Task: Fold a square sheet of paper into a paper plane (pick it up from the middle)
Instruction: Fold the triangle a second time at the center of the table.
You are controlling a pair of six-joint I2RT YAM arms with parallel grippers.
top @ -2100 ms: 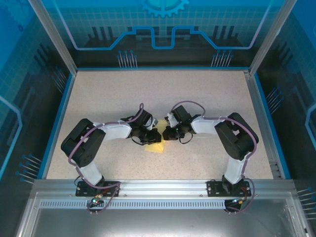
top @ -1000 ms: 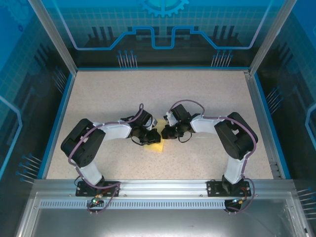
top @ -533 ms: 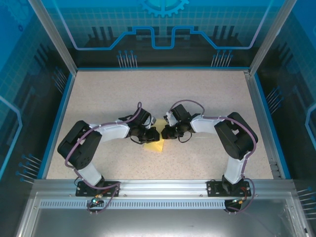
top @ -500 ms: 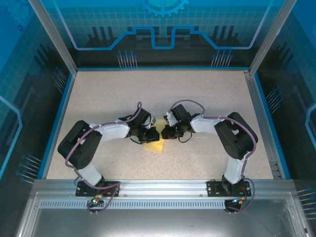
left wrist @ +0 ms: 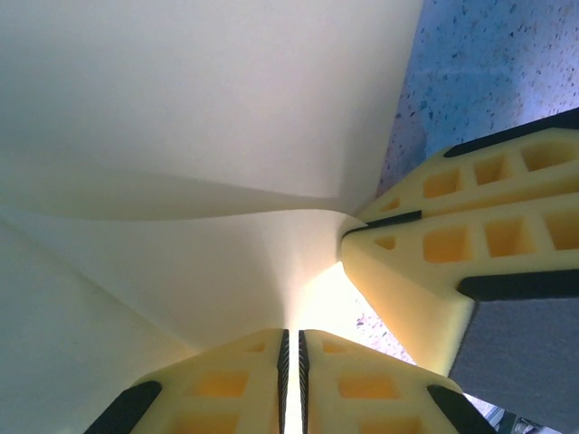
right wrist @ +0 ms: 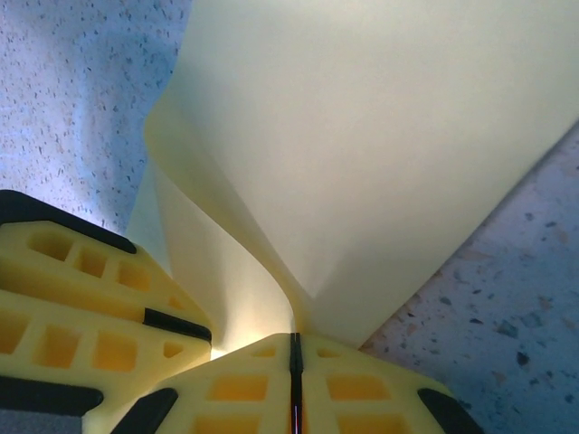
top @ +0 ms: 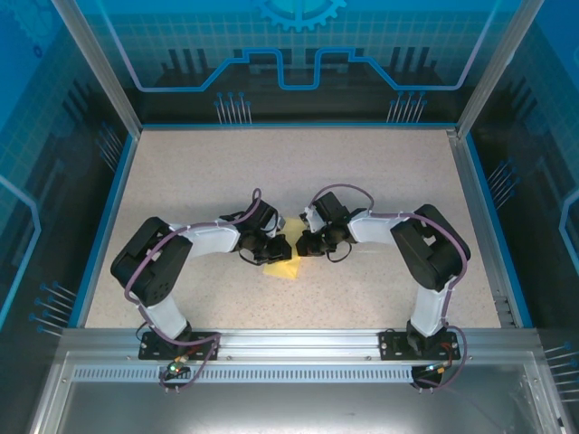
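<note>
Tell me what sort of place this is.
Likely a robotics lab cell or demo booth: a left arm and right arm bolted to an aluminium rail, working on a speckled table walled by blue panels printed with circuit graphics.

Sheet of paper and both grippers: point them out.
square sheet of paper (top: 288, 269), top external view, near corner.
left gripper (left wrist: 291, 339), left wrist view, between its fingertips.
right gripper (right wrist: 293, 342), right wrist view, between its fingertips.

Speckled beige tabletop (top: 298, 172), blue border (top: 289, 126); blue circuit-print panels (top: 298, 54) around; aluminium rail (top: 298, 348) near edge.
</note>
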